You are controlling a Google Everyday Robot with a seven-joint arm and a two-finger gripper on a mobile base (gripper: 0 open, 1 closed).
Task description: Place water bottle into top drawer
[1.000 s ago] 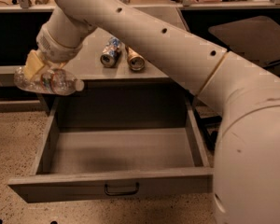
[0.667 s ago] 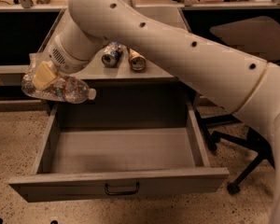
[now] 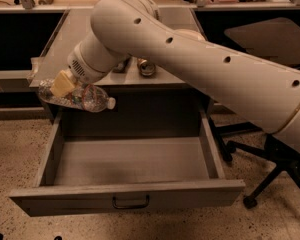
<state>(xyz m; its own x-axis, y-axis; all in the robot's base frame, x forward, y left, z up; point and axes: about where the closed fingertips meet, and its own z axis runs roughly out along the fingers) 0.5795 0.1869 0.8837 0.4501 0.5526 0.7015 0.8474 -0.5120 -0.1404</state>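
- Now the gripper [image 3: 65, 86], clamped around the water bottle [image 3: 92, 100], has carried it lower and rightward since a second ago.
- It hangs tilted, cap pointing right, over the back left corner of the open top drawer [image 3: 130, 190], not yet inside.
- Further right, the arm now partly covers the cans [image 3: 146, 68].
- Lowering and letting go likely come next.

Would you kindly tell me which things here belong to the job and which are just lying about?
For the job: water bottle, held in the gripper over the drawer's back left corner; open top drawer.
Just lying about: two cans on the table; office chair on the right.
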